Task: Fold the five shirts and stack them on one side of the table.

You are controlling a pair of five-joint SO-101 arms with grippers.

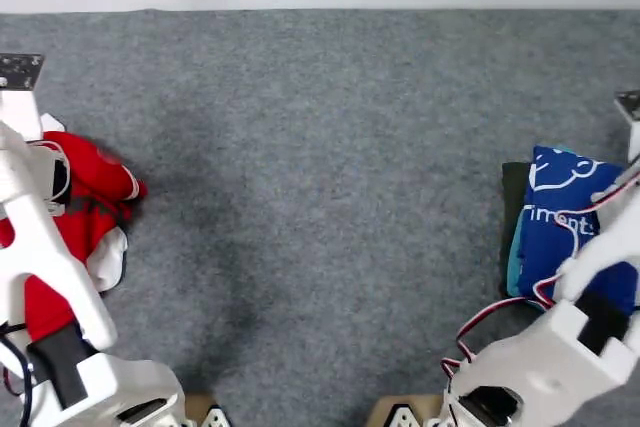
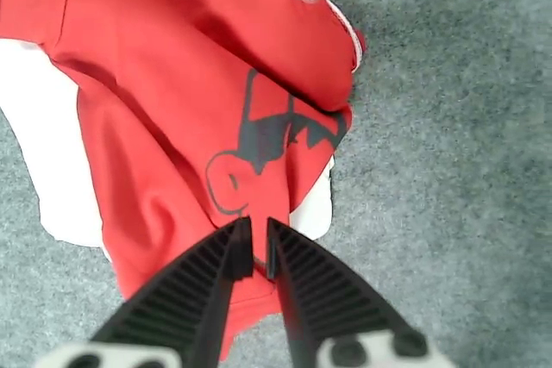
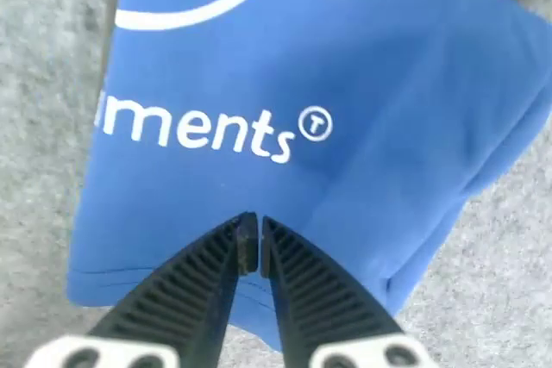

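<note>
Folding is judged part done: blue shirt (image 1: pixel 565 232) stacked at the desk's (image 1: pixel 330 167) right edge, red shirt (image 1: pixel 92 179) heaped at its left. Left tool (image 2: pixel 251 249) and right tool (image 3: pixel 251 244) are held narrow; red shirt must be gripped next.

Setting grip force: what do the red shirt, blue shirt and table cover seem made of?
Red shirt: soft matte knit, probably cotton jersey; it slumps in loose folds. Blue shirt: smooth matte knit, cotton or a blend; soft creases, flat white print. Table cover: grey felt or low-pile carpet, judging by its fuzzy speckled surface.
</note>
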